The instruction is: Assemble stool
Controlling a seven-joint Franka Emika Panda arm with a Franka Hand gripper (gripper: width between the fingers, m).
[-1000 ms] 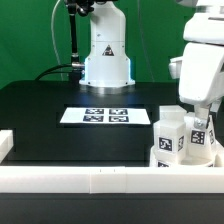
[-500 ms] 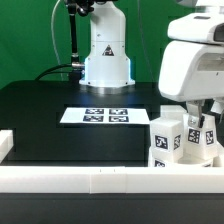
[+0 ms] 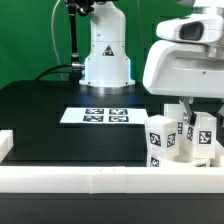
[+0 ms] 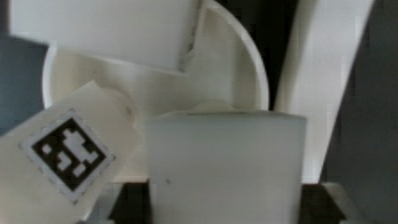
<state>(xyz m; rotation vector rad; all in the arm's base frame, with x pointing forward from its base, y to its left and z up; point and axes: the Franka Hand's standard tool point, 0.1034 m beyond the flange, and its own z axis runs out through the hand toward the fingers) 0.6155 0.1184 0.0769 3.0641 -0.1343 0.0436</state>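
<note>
My gripper (image 3: pixel 186 118) hangs over the white stool parts at the exterior view's right, by the front rail. In the wrist view a blocky white leg (image 4: pixel 222 165) stands between my fingers (image 4: pixel 135 203), which press on both its sides; my gripper (image 4: pixel 217 205) is shut on it. A second leg with a black-and-white tag (image 4: pixel 71 150) lies beside it, and a third (image 4: pixel 107 30) lies farther off. The round seat (image 4: pixel 178 90) lies under them. In the exterior view two tagged legs (image 3: pixel 162 138) (image 3: pixel 206 130) show below my hand, with the seat's rim (image 3: pixel 185 163) under them.
The marker board (image 3: pixel 107 116) lies flat in the middle of the black table. White border rails run along the front (image 3: pixel 90 180) and the exterior view's left (image 3: pixel 5 145). The robot base (image 3: pixel 106 55) stands at the back.
My hand has turned in place and looms larger. The left tagged leg has shifted slightly left with it.
</note>
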